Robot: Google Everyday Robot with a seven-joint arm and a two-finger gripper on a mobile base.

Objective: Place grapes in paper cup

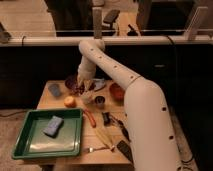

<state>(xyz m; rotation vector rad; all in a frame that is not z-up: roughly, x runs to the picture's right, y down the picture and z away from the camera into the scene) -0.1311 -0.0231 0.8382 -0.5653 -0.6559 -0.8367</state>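
The grapes (73,83) are a dark purple bunch at the back of the wooden table (75,157), left of centre. My gripper (85,85) hangs down from the white arm (117,75), right over the bunch; I cannot tell whether it touches or holds the grapes. The paper cup (88,98), small and pale, stands just in front of the gripper, partly hidden by it. It is between the orange fruit and the metal cup.
A blue-grey cup (54,90) stands at the back left, an orange-yellow fruit (70,101) in front of the grapes, a dark metal cup (100,102) and a reddish bowl (116,91) to the right. A green tray (30,145) holding a blue sponge (53,126) fills the front left. Several utensils and food items lie at the front right.
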